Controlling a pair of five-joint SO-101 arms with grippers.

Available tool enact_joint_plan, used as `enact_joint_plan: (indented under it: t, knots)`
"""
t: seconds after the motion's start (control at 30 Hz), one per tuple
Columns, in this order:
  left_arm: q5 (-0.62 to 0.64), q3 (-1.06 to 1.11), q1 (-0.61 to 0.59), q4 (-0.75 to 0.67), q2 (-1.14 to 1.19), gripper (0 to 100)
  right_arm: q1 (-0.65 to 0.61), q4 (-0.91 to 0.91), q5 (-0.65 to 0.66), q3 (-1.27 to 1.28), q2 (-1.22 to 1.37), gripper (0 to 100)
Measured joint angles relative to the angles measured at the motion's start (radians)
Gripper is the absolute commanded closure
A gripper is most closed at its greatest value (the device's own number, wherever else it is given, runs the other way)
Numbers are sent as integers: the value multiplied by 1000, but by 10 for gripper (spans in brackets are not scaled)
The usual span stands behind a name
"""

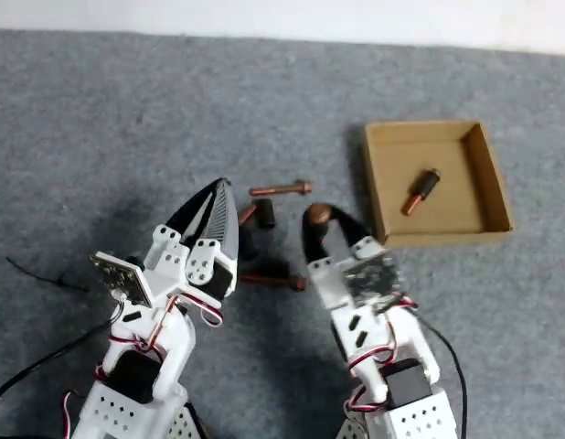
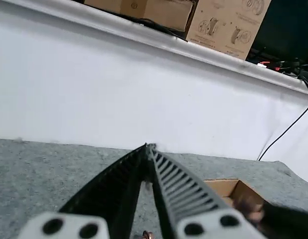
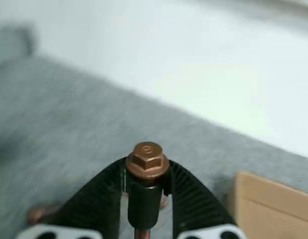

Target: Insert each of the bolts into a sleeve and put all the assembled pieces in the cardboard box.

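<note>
The right hand (image 3: 146,172) is clamped on an upright black sleeve (image 3: 144,201) with a copper hex-headed bolt (image 3: 147,160) seated in it. The left hand (image 1: 224,190), its jaws pressed together on nothing, hangs just beside. Near them on the grey counter (image 1: 100,137) lie a loose bolt (image 1: 281,189) and a second loose bolt (image 1: 273,280). One assembled piece (image 1: 421,191) lies inside the cardboard box (image 1: 381,174).

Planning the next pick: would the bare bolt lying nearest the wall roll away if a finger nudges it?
Probably little: the bare bolt is round-shanked, but the fuzzy grey mat should damp rolling. Its wider head would likely swing it in an arc. It looks like rigid metal, so it shouldn't flex.
</note>
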Motion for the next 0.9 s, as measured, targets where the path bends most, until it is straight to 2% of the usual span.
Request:
enact_joint_plan:
  t: [0.23, 0.37, 0.57, 0.9]
  knots:
    - [0, 0, -2, 5, 0, 993, 77, -37, -15, -17, 8, 994]
    - [0, 0, -2, 5, 0, 993, 123, -37, -23, -161, 150, 994]
    - [-8, 0, -2, 12, 0, 992, 206, -37, -54, -523, 655, 994]
    - [-9, 0, -2, 29, 0, 993, 437, -37, -396, -1106, 1587, 994]
